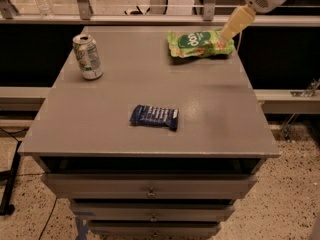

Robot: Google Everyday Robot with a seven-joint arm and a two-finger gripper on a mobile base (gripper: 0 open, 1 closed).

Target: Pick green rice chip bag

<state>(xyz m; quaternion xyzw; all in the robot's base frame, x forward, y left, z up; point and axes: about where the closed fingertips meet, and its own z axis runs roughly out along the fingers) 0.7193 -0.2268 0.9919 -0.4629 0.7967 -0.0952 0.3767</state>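
Reaching in from the upper right, my gripper (227, 31) hangs with its tip at the right-hand end of the green rice chip bag (197, 43). Whether it touches the pouch I cannot tell, nor can I tell how wide my jaws stand, since they show as one pale shape. The bag lies flat near the far right corner of the worktop (150, 79), well apart from the drink can (88, 56) at the far left and the dark blue bar (154, 117) nearer the front. I judge it light, puffed and crinkly, with slick film and chips that crush easily. A pinch on the flat sealed edge at the right end, or across a narrow fold of the pouch, should hold it. Squeezing the full belly risks a slip and broken chips.
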